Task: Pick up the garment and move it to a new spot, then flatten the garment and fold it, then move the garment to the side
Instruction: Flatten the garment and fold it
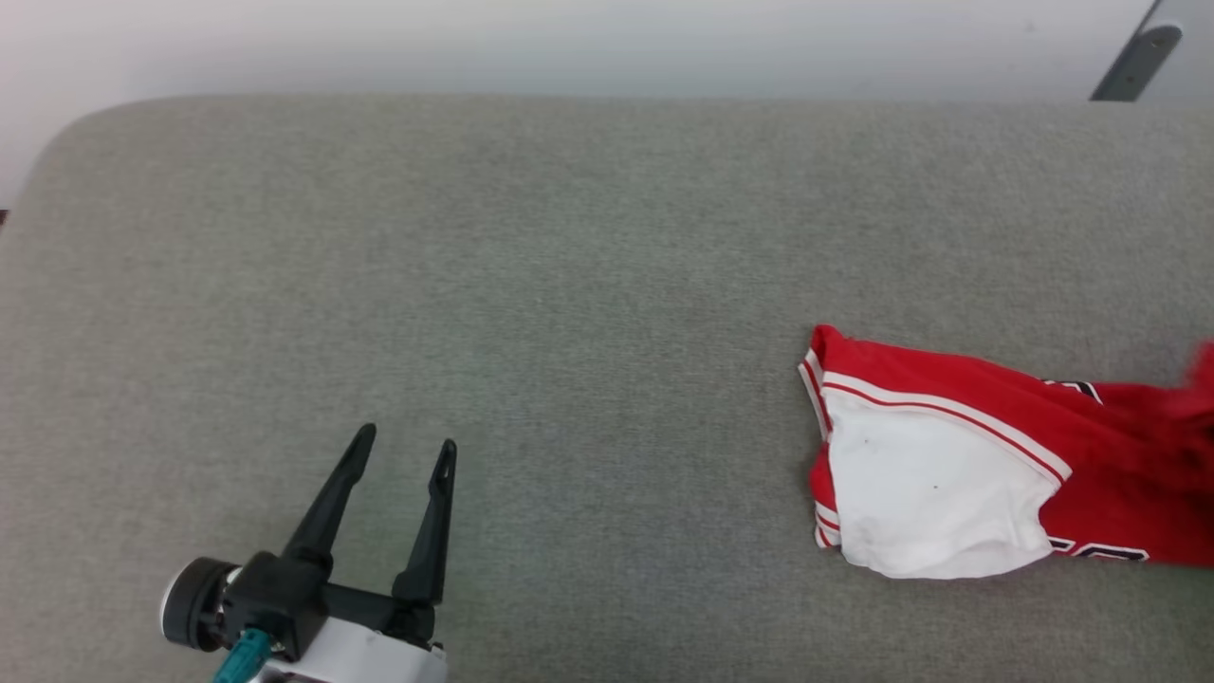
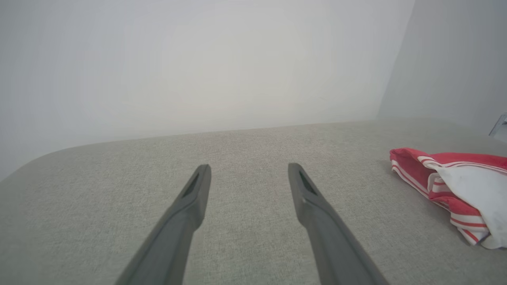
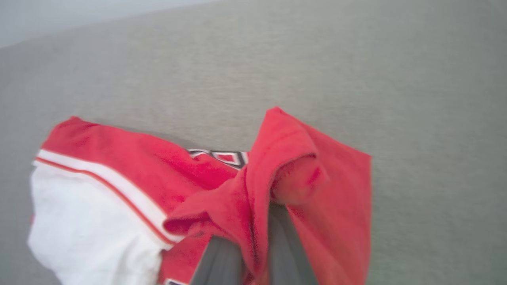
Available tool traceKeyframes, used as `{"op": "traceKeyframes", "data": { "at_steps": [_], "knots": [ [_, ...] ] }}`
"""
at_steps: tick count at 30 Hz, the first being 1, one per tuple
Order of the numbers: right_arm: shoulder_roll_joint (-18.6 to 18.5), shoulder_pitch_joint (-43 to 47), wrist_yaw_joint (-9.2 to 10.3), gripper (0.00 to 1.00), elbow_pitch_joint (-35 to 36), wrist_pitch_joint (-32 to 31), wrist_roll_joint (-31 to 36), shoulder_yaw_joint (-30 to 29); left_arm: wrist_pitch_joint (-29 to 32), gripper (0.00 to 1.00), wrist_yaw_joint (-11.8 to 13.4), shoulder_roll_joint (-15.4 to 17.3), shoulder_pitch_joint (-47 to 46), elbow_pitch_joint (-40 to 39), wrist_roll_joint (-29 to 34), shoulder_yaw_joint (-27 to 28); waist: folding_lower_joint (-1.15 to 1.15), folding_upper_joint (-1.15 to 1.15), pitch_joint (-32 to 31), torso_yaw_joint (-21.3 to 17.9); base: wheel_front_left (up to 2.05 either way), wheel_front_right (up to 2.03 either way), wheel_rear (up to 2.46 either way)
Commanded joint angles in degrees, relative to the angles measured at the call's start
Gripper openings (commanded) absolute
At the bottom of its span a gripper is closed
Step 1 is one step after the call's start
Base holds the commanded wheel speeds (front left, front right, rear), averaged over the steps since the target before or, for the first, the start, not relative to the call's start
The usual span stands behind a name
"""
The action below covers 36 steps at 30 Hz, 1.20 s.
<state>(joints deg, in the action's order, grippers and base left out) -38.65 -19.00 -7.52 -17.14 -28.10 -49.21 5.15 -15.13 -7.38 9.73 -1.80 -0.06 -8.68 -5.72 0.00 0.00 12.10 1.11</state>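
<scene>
Light is even, diffuse and bright throughout. Head view is sharp: the weave of the grey surface (image 1: 569,285) reads clearly, but the garment (image 1: 934,474) smears into blur at the right frame edge. Left wrist view: the wall (image 2: 198,59) is washed out with a faint warm patch at centre. A soft shadow lies along the garment's near edge, and the surface's far edge bows — wide-angle distortion. Right wrist view is blurred overall — red cloth soft, streaked.
</scene>
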Motion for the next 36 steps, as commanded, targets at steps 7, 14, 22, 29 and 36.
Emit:
{"op": "traceKeyframes", "data": {
  "at_steps": [7, 14, 22, 29, 36],
  "knots": [
    [4.8, 2.0, 0.07, 0.0, 15.6, -6.5, 2.1, 9.3, 0.0, 1.0, -0.1, 0.3, 1.3, 0.0, -1.3, -0.6, 0.0, 0.0, -1.9, 3.5, 0.0, 0.0, 0.0],
    [8.1, -1.2, 0.07, 0.0, 19.1, -8.7, 4.5, 15.6, 0.0, 1.0, -0.1, 0.2, 1.9, 0.3, -1.4, -0.7, 0.0, 0.0, -2.6, 5.4, 0.0, 0.0, 0.0],
    [10.5, -5.2, 0.07, 0.0, 11.9, -6.0, 7.5, 20.7, 0.0, 1.0, -0.1, 0.2, 0.9, 0.0, -1.2, -1.2, 0.0, 0.0, -1.8, 6.6, 0.0, 0.0, 0.0],
    [11.6, -6.7, 0.07, 0.0, 4.7, -1.0, 8.6, 22.1, 0.0, 1.0, -0.1, -0.2, 0.1, 0.9, -1.5, -1.5, 0.0, 0.0, -1.0, 5.9, 0.0, 0.0, 0.0],
    [11.5, -9.6, 0.08, 1.0, 1.9, 3.9, 7.2, 24.2, 0.0, 1.0, -0.1, 0.2, -0.8, 2.0, -1.6, -2.1, 0.0, 0.0, -1.4, 3.5, 0.0, 0.0, 0.0]
  ]
}}
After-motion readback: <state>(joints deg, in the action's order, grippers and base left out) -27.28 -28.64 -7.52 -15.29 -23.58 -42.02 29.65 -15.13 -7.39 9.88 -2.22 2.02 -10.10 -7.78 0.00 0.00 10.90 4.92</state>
